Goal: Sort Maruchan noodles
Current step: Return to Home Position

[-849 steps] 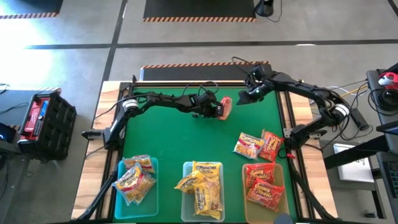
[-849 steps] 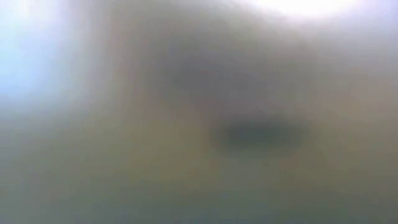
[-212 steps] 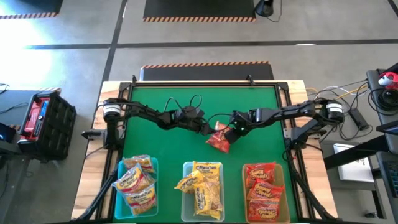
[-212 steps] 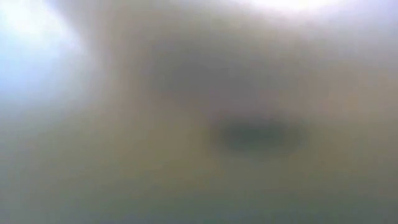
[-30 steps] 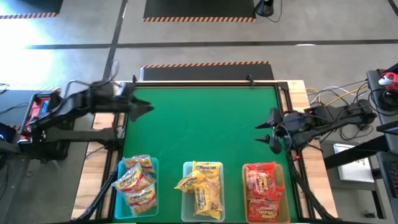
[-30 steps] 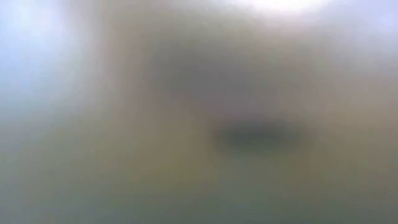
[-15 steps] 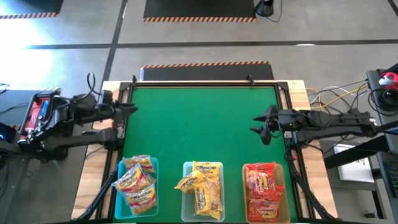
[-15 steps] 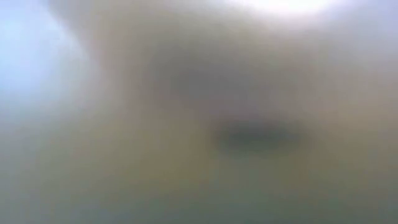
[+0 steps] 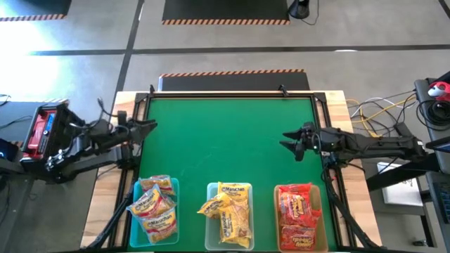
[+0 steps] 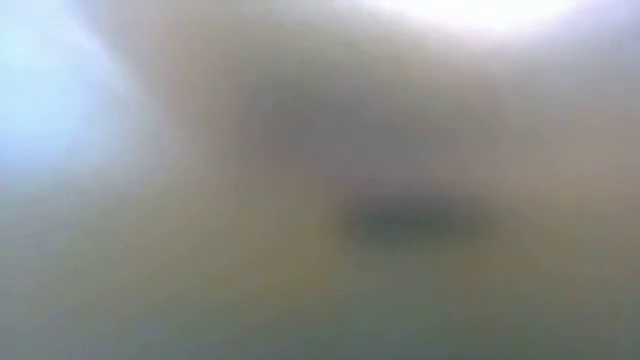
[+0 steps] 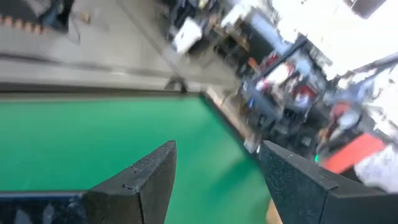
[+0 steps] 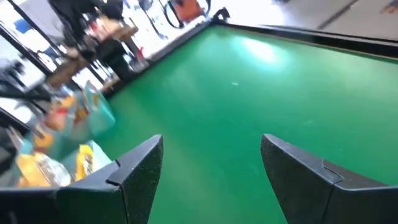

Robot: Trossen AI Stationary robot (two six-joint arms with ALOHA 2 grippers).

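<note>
Fingers (image 11: 146,180) spread and empty on left gripper (image 9: 148,126) and right gripper (image 9: 289,144) at the mat's (image 9: 225,133) sides, noodles (image 9: 228,209) all in bins (image 9: 209,235), so likely homing: just tuck arms.

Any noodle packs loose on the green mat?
No, all the noodle packs sit inside the three bins; the green mat shows none.

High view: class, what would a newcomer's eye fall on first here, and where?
The bright Maruchan noodles sit sorted by colour into three bins along the table's lower edge. The green mat lies bare between the left gripper, at the left edge, and the right gripper, at the right; both are open and empty.
</note>
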